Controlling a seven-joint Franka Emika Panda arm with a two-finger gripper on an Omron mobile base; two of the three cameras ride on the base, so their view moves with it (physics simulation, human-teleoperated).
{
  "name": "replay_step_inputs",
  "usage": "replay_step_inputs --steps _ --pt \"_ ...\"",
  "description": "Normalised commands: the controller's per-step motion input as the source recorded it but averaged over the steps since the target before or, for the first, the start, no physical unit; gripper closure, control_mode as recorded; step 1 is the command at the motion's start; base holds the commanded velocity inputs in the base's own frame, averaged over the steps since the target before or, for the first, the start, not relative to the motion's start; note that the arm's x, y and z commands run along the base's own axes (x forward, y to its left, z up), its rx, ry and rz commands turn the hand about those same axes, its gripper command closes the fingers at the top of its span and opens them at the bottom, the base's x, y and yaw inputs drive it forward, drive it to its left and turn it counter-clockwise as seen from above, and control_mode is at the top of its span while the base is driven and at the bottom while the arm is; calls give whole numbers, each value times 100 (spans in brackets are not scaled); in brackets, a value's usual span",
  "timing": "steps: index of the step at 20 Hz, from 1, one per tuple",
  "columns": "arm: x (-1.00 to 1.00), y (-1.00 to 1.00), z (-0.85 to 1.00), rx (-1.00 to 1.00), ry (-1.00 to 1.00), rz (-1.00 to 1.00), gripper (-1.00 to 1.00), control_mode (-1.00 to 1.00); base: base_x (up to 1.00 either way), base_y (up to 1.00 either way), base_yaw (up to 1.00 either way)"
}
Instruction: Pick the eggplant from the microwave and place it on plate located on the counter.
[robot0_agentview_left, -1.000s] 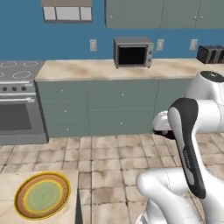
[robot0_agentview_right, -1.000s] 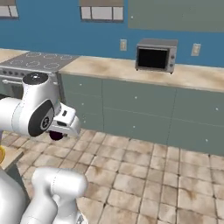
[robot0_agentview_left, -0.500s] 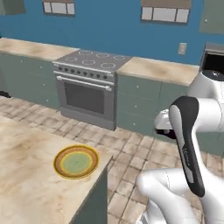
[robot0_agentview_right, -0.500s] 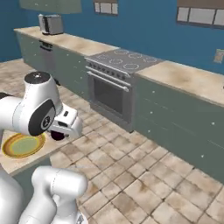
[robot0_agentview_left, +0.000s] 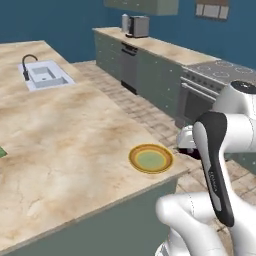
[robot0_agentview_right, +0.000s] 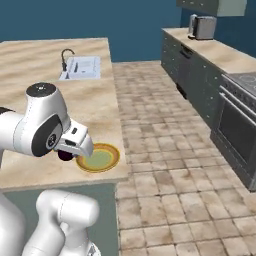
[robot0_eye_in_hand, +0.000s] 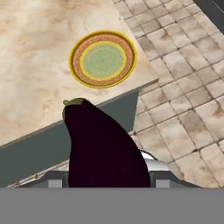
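With the base swung round from the stove run, the counter (robot0_agentview_left: 75, 145) and its yellow-rimmed plate (robot0_agentview_left: 151, 159) now lie just ahead, the gripper (robot0_agentview_right: 67, 154) clamped on the eggplant (robot0_eye_in_hand: 103, 146), held off the edge, ready to reach in.

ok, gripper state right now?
Gripper: shut on the eggplant, not yet over the plate.
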Motion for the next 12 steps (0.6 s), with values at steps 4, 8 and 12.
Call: replay_step_inputs --steps 4,8,12 --pt "0 0 0 0 0 0 100 100 14 -34 80" --pt "0 0 0 0 0 0 100 100 35 -62 34" --pt "0 0 0 0 0 0 100 100 52 -71 19"
